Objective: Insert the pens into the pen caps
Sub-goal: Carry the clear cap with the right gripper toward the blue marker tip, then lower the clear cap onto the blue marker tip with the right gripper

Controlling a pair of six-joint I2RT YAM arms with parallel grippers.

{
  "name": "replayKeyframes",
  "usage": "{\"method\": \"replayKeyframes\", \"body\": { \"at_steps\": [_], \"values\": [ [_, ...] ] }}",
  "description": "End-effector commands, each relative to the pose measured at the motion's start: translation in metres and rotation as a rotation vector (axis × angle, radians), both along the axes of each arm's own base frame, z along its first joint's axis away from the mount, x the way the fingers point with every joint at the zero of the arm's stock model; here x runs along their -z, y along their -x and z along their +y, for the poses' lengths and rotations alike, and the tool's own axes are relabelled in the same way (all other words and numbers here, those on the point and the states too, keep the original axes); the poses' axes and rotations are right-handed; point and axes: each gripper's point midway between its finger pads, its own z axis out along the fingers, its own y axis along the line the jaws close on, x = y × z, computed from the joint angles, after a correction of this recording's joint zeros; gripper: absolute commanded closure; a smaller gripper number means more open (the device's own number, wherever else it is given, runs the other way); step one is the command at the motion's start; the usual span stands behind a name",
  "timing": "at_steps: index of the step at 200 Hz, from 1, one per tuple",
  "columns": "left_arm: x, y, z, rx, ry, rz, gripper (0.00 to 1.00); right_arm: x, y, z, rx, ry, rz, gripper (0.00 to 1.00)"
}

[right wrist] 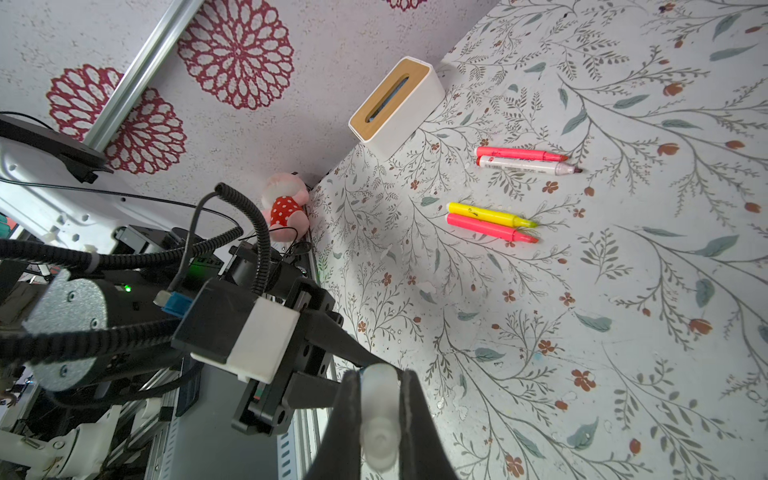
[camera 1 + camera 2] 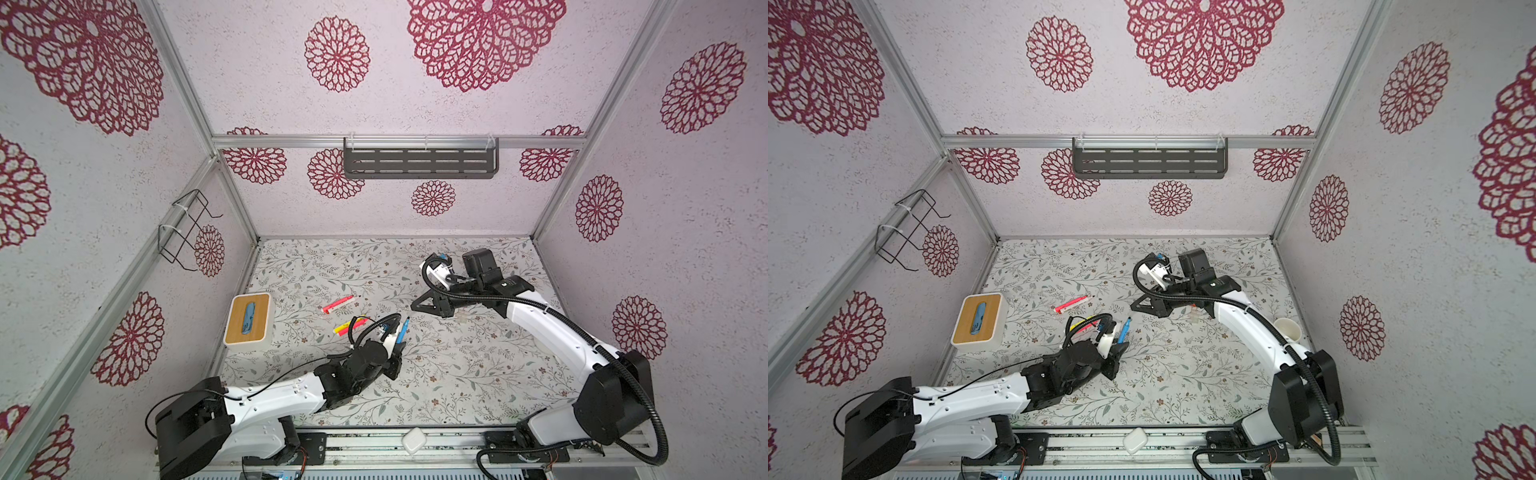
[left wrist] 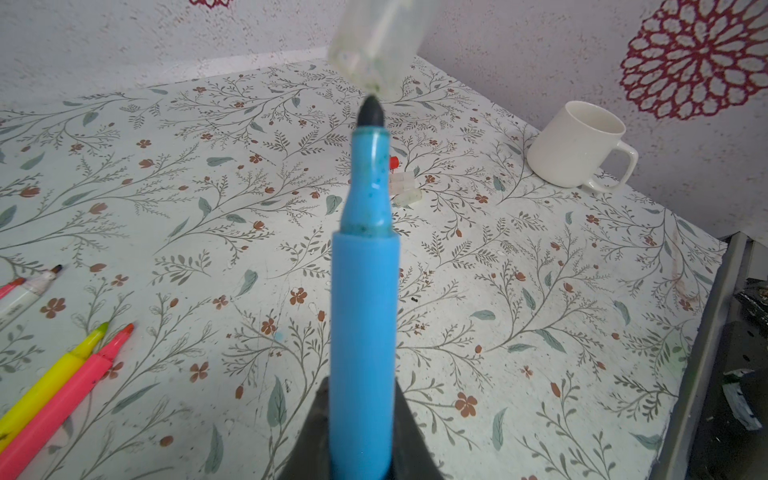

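My left gripper (image 3: 360, 392) is shut on a blue pen (image 3: 363, 311), whose dark uncapped tip points up and away from it. My right gripper (image 1: 378, 374) is shut on a translucent pen cap (image 1: 378, 415). In the left wrist view that cap (image 3: 374, 45) hangs just past the pen tip, mouth toward it, touching or nearly so. In both top views the blue pen (image 2: 402, 330) (image 2: 1123, 330) points toward the right gripper (image 2: 415, 306). Several loose pen caps (image 3: 405, 187), one red (image 3: 394, 162), lie beyond. A yellow pen (image 1: 486, 216) and pink pens (image 1: 486, 227) (image 1: 519, 154) lie uncapped.
A white marker (image 1: 523, 164) lies beside the far pink pen. A wood-topped tissue box (image 2: 248, 318) stands at the left wall. A white mug (image 2: 1287, 330) stands near the right wall. A plush toy (image 1: 284, 212) sits off the table's front left corner.
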Motion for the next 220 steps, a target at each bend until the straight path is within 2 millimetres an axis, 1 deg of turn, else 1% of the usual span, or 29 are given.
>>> {"method": "replayKeyframes", "body": {
  "at_steps": [1,35,64,93,123,140,153,172,178,194,204,220],
  "values": [
    [-0.008,-0.001,-0.005,0.003,0.008,-0.02,1.0,-0.009,0.002,0.004,-0.029,-0.008,-0.038,1.0],
    [-0.01,-0.001,-0.006,0.004,0.008,-0.026,1.0,-0.003,0.009,0.008,-0.066,0.024,-0.027,1.0],
    [-0.011,-0.001,-0.005,0.0,0.009,-0.028,1.0,-0.002,0.015,0.011,-0.095,0.033,-0.025,1.0],
    [-0.013,-0.002,-0.003,-0.013,0.01,-0.042,1.0,0.005,0.019,0.012,-0.121,0.068,-0.011,0.93],
    [-0.017,-0.002,-0.001,-0.027,0.007,-0.066,1.0,0.006,0.019,0.013,-0.12,0.083,-0.01,0.82],
    [-0.019,-0.002,-0.002,-0.029,0.01,-0.076,1.0,0.002,0.019,0.015,-0.122,0.076,-0.016,0.71],
    [-0.02,-0.002,-0.004,-0.028,0.01,-0.082,1.0,-0.002,0.021,0.017,-0.126,0.067,-0.026,0.58],
    [-0.021,-0.001,-0.005,-0.027,0.021,-0.09,1.0,-0.007,0.022,0.019,-0.123,0.052,-0.037,0.46],
    [-0.023,-0.001,-0.005,-0.028,0.026,-0.092,1.0,-0.009,0.021,0.019,-0.119,0.048,-0.044,0.44],
    [-0.023,-0.001,-0.005,-0.028,0.03,-0.095,1.0,-0.013,0.019,0.017,-0.096,0.049,-0.066,0.41],
    [-0.024,-0.001,-0.005,-0.029,0.03,-0.096,1.0,-0.015,0.014,0.015,-0.059,0.063,-0.089,0.38],
    [-0.025,0.0,-0.005,-0.026,0.033,-0.097,1.0,-0.021,0.0,0.008,0.035,0.086,-0.14,0.33]
  ]
}}
